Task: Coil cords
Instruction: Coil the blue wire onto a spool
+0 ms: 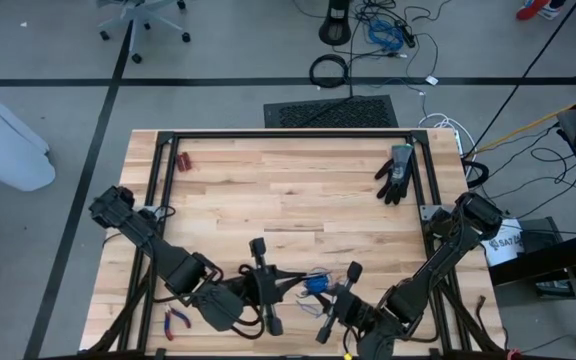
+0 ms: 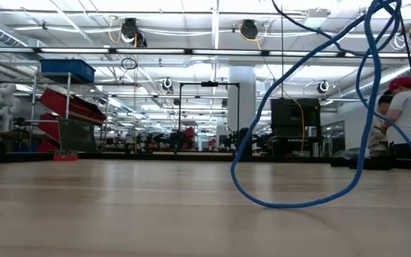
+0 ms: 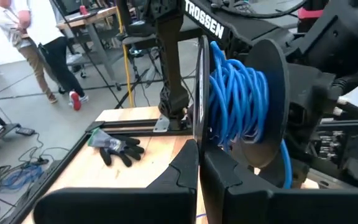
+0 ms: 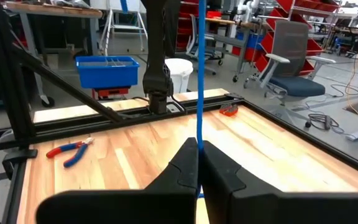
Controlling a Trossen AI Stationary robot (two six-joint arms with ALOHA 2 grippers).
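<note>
The left gripper (image 3: 199, 163) is clamped on the rim of the blue cord's spool, its two dark fingers (image 3: 179, 171) pressed together with one dark plate pinched between them. Just beyond those fingers, the cord is wound in many turns into a thick bundle between two dark round plates. The right gripper (image 4: 197, 163) is closed on the cord, which rises straight up from between its fingertips in the right wrist view. From above, both grippers sit close together at the near middle of the wooden table (image 1: 288, 190), with the blue bundle (image 1: 317, 284) between them. At table height, a slack loop of the cord (image 2: 298, 202) hangs down and touches the tabletop. Red-handled pliers (image 1: 176, 320) lie near the table's near left corner, beside the left arm. A black glove (image 1: 396, 173) lies at the far right corner, well apart from the grippers. A small red object (image 1: 182, 160) lies near the far left corner. A person (image 3: 39, 43) stands on the floor beyond the table.
</note>
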